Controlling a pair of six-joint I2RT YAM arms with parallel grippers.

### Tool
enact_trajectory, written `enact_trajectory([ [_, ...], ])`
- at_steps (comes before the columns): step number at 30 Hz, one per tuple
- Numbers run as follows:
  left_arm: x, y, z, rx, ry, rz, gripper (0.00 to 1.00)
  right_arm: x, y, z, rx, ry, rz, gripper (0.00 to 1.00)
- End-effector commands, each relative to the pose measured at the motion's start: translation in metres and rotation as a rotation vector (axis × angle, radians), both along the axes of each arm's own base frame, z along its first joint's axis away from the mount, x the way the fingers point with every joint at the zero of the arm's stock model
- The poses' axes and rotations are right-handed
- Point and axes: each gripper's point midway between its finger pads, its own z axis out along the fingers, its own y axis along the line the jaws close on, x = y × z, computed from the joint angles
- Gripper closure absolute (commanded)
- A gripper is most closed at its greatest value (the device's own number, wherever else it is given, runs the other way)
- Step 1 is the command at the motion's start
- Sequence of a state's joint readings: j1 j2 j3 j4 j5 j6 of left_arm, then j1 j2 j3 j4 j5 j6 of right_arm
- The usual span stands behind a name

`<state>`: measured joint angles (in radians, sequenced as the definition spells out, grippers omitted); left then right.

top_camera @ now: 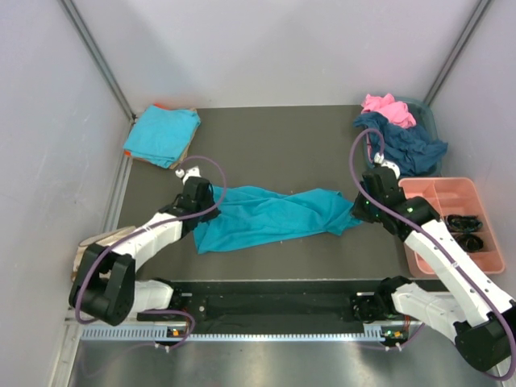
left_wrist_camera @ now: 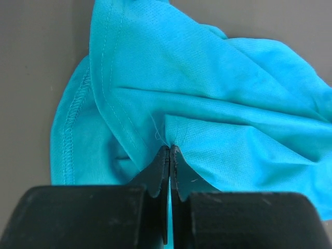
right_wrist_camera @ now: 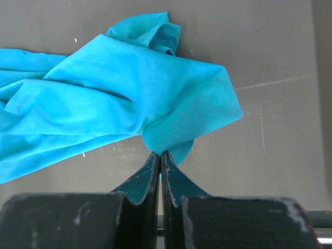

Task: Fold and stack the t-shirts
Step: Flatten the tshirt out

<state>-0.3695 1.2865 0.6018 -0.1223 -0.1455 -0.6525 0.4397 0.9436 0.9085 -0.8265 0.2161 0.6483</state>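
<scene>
Lying stretched between both, the teal t-shirt [top_camera: 270, 216] has its ends pinched tight by left hand [left_wrist_camera: 169, 154] and right hand [right_wrist_camera: 160, 157].

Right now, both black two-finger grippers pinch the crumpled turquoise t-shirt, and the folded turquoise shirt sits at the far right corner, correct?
No. The folded turquoise shirt sits at the far left corner, per the top external view. The left gripper and right gripper do pinch the crumpled turquoise t-shirt.
</scene>
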Motion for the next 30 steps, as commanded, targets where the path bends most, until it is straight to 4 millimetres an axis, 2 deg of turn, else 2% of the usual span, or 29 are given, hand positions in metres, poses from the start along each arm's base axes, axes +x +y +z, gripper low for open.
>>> enact_trajectory([
  [1, 0.017, -0.010, 0.060, -0.038, -0.104, -0.019, 1.00, 0.015, -0.003, 0.017, 0.001, -0.074, -0.034, 1.00],
  [3, 0.026, -0.013, 0.096, -0.047, -0.169, -0.032, 1.00, 0.019, -0.005, 0.026, -0.005, -0.095, -0.038, 1.00],
  [4, 0.025, -0.011, 0.103, -0.040, -0.168, -0.034, 1.00, 0.024, -0.006, 0.037, -0.009, -0.123, -0.045, 1.00],
  [5, 0.031, -0.011, 0.125, -0.042, -0.211, -0.030, 1.00, 0.027, -0.006, 0.044, -0.008, -0.141, -0.049, 1.00],
  [7, 0.033, -0.011, 0.144, -0.040, -0.239, -0.033, 1.00, 0.035, -0.005, 0.068, 0.002, -0.200, -0.050, 1.00],
  [8, 0.037, -0.011, 0.163, -0.043, -0.278, -0.033, 1.00, 0.039, -0.004, 0.077, -0.001, -0.224, -0.045, 1.00],
  [9, 0.039, -0.011, 0.173, -0.046, -0.299, -0.036, 1.00, 0.044, -0.004, 0.093, 0.005, -0.261, -0.045, 1.00],
  [11, 0.040, -0.009, 0.200, -0.043, -0.349, -0.040, 1.00, 0.050, -0.004, 0.104, -0.019, -0.279, -0.034, 1.00],
  [13, 0.042, -0.003, 0.219, -0.027, -0.388, -0.021, 1.00, 0.056, -0.004, 0.124, -0.029, -0.326, -0.026, 1.00],
  [14, 0.042, -0.001, 0.237, -0.016, -0.417, -0.022, 1.00, 0.058, -0.006, 0.132, -0.052, -0.348, -0.005, 1.00],
  [15, 0.043, 0.003, 0.246, -0.001, -0.436, -0.009, 1.00, 0.059, -0.005, 0.149, -0.048, -0.392, 0.004, 1.00],
  [16, 0.042, 0.006, 0.257, 0.004, -0.458, -0.002, 1.00, 0.059, -0.007, 0.158, -0.059, -0.413, 0.009, 1.00],
  [18, 0.040, 0.012, 0.281, 0.024, -0.503, 0.005, 1.00, 0.053, -0.016, 0.188, -0.082, -0.487, 0.007, 1.00],
  [20, 0.036, 0.023, 0.307, 0.052, -0.557, 0.039, 1.00, 0.048, -0.025, 0.208, -0.112, -0.537, 0.001, 1.00],
  [21, 0.033, 0.028, 0.311, 0.069, -0.562, 0.051, 1.00, 0.042, -0.034, 0.227, -0.117, -0.584, -0.026, 1.00],
  [24, 0.023, 0.044, 0.336, 0.099, -0.617, 0.101, 1.00, 0.027, -0.048, 0.257, -0.119, -0.655, -0.069, 1.00],
  [27, 0.012, 0.058, 0.352, 0.115, -0.658, 0.151, 1.00, 0.017, -0.052, 0.274, -0.084, -0.707, -0.079, 1.00],
  [30, 0.002, 0.067, 0.361, 0.118, -0.681, 0.180, 1.00, 0.007, -0.052, 0.283, -0.050, -0.730, -0.071, 1.00],
])
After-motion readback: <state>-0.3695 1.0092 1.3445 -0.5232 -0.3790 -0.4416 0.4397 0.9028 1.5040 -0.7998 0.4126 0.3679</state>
